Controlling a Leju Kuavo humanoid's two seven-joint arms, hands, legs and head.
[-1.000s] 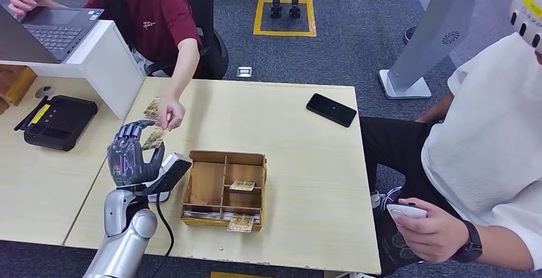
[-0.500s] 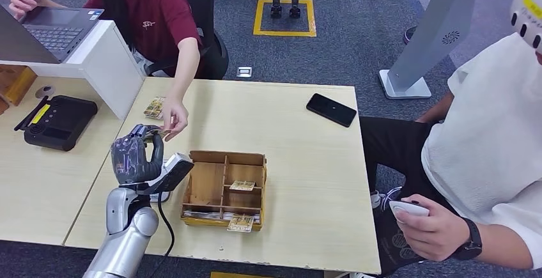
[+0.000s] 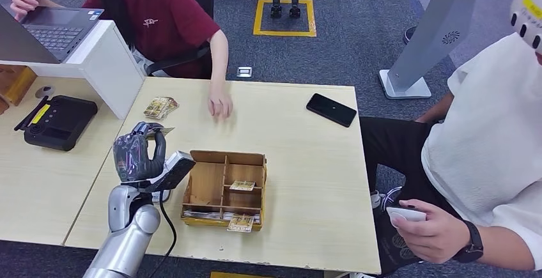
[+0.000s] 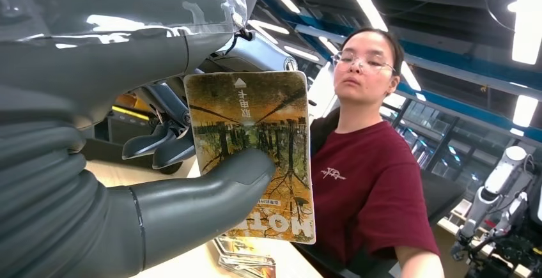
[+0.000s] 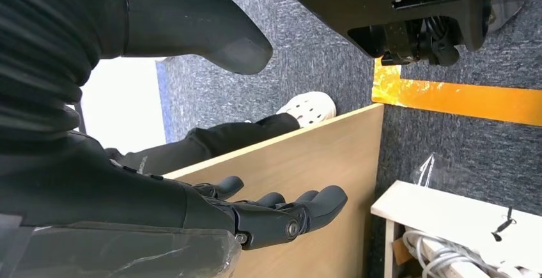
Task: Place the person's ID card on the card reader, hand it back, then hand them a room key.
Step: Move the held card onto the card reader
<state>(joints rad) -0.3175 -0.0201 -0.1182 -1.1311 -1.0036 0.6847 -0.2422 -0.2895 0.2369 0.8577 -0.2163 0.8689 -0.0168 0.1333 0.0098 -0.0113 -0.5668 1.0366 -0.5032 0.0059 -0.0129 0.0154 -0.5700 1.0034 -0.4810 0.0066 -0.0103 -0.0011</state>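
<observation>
Left of the wooden organizer box [image 3: 225, 188], the robot's left hand [image 3: 137, 156] is raised above the table [image 3: 307, 163], and it's got the ID card [image 4: 255, 150] pinched between the thumb and the darker fingers [image 4: 156, 144], card standing pretty much upright. Right under that hand, touching the box's left side, sits the card reader [image 3: 171, 170]. Up past the box toward the far edge there's a small pile of cards [image 3: 160, 107], and the person's hand [image 3: 220, 107] rests with curled fingers on the table beside them. Right of the box lies a black phone [image 3: 330, 109]. The right hand [image 5: 268, 211] hangs off the table's edge, fingers stretched out and apart, holding nothing.
</observation>
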